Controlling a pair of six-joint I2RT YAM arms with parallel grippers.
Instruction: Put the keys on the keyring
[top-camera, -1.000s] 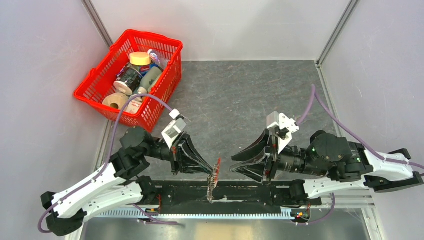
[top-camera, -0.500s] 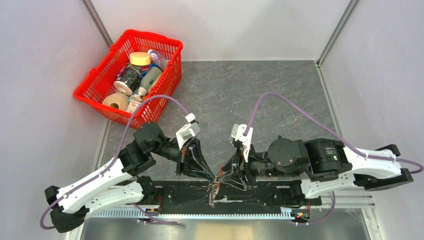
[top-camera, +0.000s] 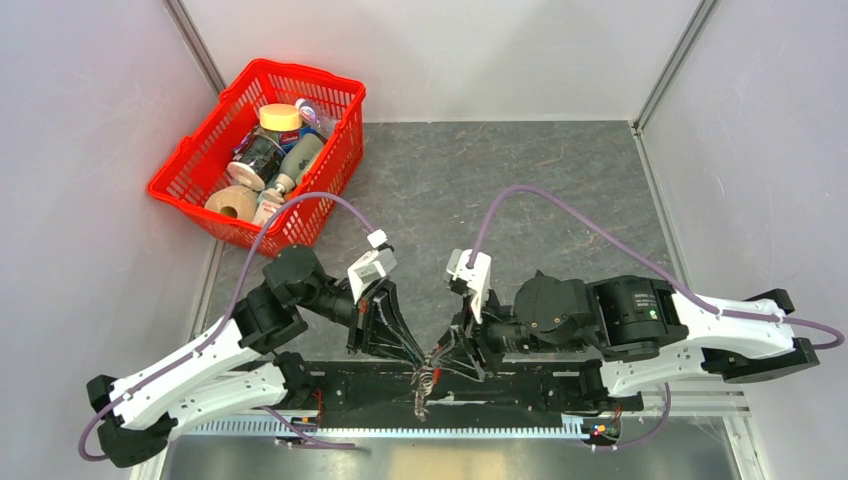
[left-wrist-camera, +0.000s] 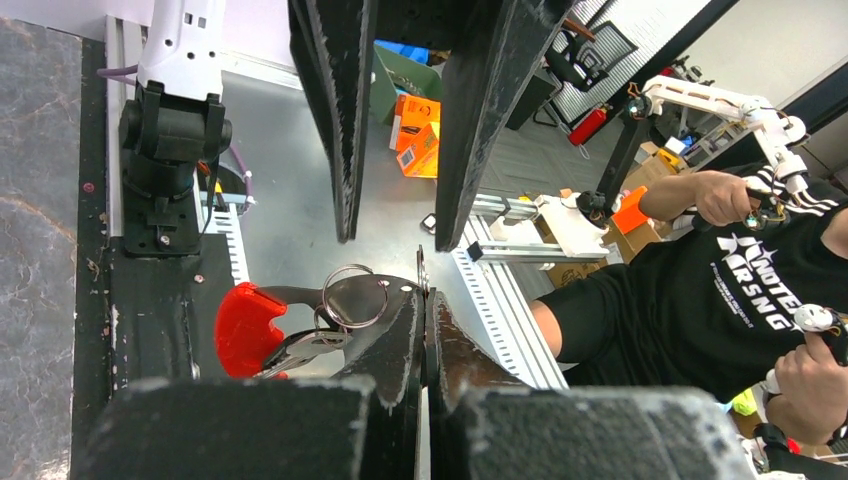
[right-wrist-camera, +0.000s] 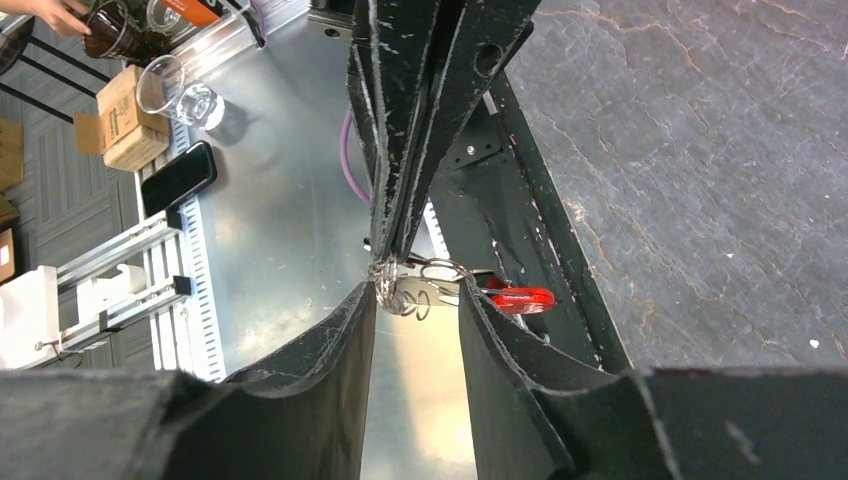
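Over the near rail (top-camera: 520, 380) | left claw (left-wrist-camera: 424, 325) clamped shut on keyring (left-wrist-camera: 353, 296), red tag (left-wrist-camera: 245, 328) hanging beside it | right claw (right-wrist-camera: 412, 315) apart, straddling the ring, holding nothing I can see | risk, as I judge it: closing off-centre twists the ring out of the left pinch and drops it.

Lit brightly and evenly from overhead, casting only soft, faint shadows on the grey stone-patterned tabletop (top-camera: 520, 190) and leaving the top view sharp from edge to edge. Washed with pale glare on the bare silver metal sheet (right-wrist-camera: 280, 230) in both wrist views, with small glints on the silvery metal keyring with curved red tag (left-wrist-camera: 248, 325). Blurred badly on the near black rubbery finger pads (left-wrist-camera: 250, 430), and bowed at the wrist frames' edges.
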